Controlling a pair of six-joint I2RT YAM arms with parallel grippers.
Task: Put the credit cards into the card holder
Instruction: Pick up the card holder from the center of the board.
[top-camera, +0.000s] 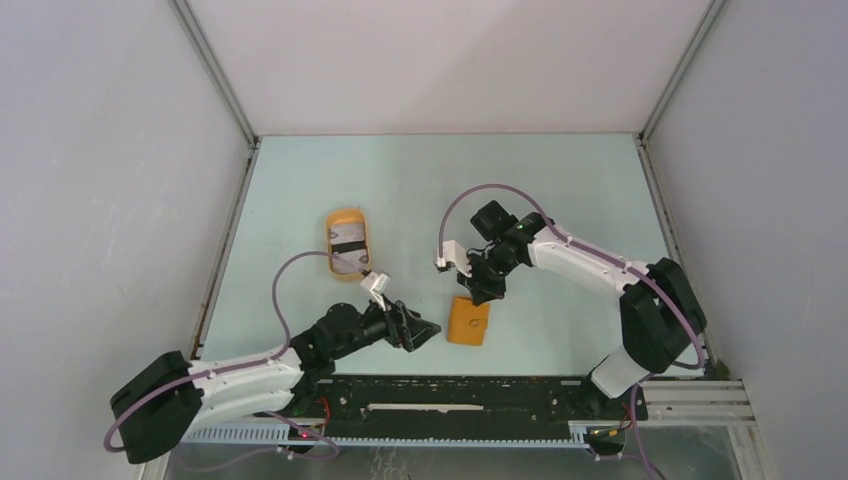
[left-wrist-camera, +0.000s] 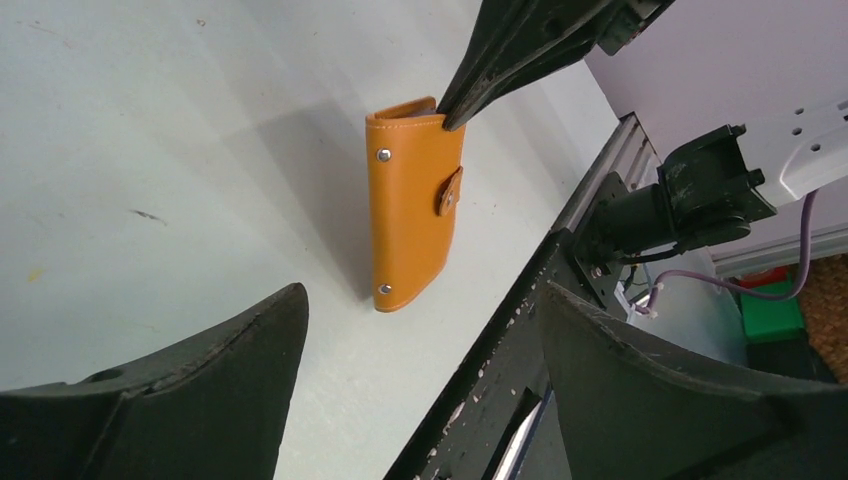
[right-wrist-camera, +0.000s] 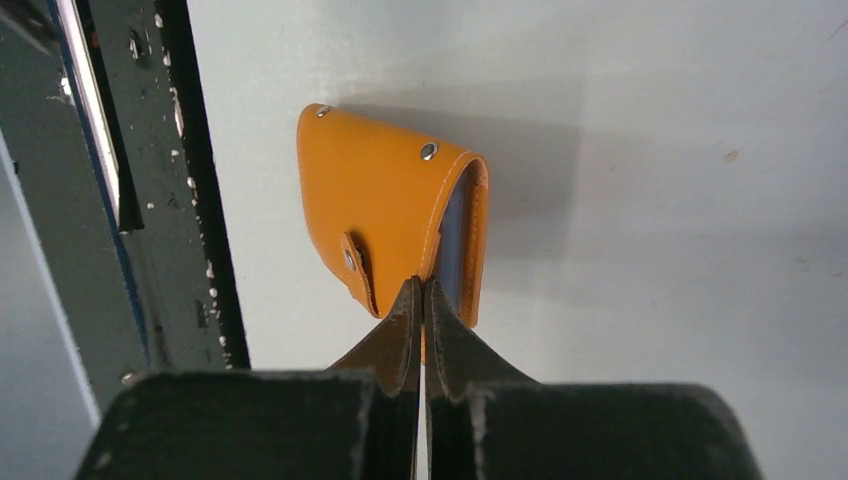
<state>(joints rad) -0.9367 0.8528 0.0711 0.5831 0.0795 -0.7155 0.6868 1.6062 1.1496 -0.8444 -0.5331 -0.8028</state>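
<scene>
The card holder (top-camera: 468, 322) is a small orange wallet with a snap tab, seen near the table's front edge. My right gripper (top-camera: 482, 291) is shut on the edge of its front cover (right-wrist-camera: 385, 200), and a thin gap shows blue-grey lining (right-wrist-camera: 455, 235). In the left wrist view the card holder (left-wrist-camera: 410, 200) hangs from those dark fingers (left-wrist-camera: 500, 55), its lower end at the table. My left gripper (top-camera: 424, 330) stands open just left of it, holding nothing (left-wrist-camera: 422, 298). The credit cards (top-camera: 349, 240) lie pale in the oval orange tray (top-camera: 345, 212).
The black base rail (top-camera: 450, 398) runs along the near edge, right beside the card holder (right-wrist-camera: 150, 200). Grey enclosure walls (top-camera: 120, 180) stand on both sides and behind. The tray sits left of centre, behind my left arm.
</scene>
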